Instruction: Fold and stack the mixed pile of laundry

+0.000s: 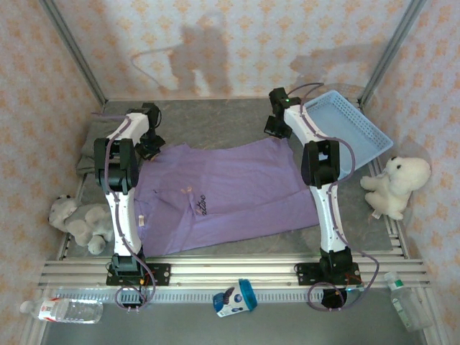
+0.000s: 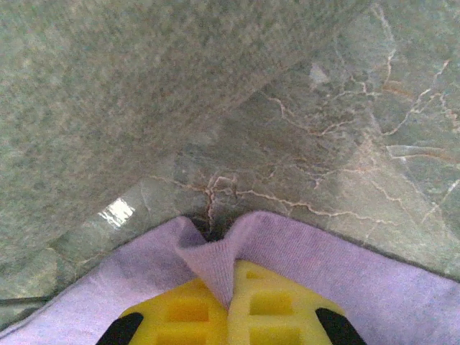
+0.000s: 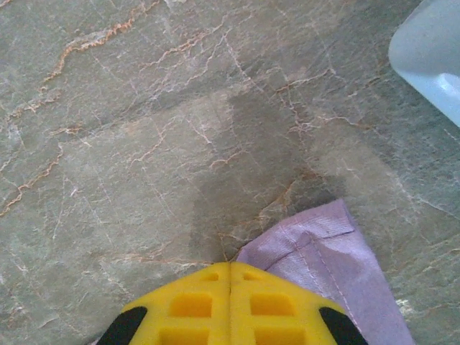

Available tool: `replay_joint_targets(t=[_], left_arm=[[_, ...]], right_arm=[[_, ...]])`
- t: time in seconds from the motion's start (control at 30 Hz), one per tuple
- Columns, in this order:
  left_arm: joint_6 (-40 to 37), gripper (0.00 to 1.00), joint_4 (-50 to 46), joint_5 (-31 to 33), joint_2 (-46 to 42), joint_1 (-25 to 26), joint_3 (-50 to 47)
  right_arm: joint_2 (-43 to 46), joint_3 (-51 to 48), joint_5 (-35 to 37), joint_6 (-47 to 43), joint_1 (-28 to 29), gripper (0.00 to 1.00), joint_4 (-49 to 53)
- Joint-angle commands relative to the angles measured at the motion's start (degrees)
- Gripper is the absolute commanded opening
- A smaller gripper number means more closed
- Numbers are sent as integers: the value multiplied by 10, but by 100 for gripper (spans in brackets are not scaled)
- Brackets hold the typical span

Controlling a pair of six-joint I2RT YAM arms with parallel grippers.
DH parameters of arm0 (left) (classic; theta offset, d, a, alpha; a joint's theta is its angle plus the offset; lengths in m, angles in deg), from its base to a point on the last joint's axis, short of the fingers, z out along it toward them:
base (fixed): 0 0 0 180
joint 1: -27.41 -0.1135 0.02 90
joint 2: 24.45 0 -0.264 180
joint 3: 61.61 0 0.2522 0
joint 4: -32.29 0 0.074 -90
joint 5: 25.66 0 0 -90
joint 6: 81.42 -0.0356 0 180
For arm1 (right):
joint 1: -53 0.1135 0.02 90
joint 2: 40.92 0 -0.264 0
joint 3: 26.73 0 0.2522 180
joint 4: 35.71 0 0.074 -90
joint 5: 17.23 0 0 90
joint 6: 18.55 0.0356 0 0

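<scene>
- Left hand (image 2: 231, 287) clamps the far edge of the T-shirt (image 1: 230, 187), seemingly to lift it for folding.
- Right hand (image 3: 230, 284) is closed at the other far corner; whether it caught cloth is unclear.

Soft matt ribbed knit on the lavender T-shirt (image 1: 230, 190). Under it, stone-veined table top (image 3: 144, 129), smooth and faintly glossy. Left of it, coarse matt grey-olive garment (image 2: 108, 108). Right of it, smooth blue plastic lattice basket (image 1: 345, 133) and fluffy white plush toy (image 1: 399, 183).
</scene>
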Motion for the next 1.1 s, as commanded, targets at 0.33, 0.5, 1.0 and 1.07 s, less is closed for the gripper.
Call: replay_joint_targets(t=[0.33, 0.5, 1.0, 1.07], left_arm=[[-19, 0, -32, -23, -36, 4, 132], [-39, 0, -28, -8, -96, 5, 80], [-2, 0, -11, 30, -382, 93, -286], [20, 7, -17, 40, -416, 103, -328]], right_arm=[[96, -5, -11, 11, -37, 0, 16], [144, -69, -12, 21, -37, 0, 6], [395, -419, 45, 39, -37, 0, -5], [417, -456, 45, 30, -37, 0, -1]])
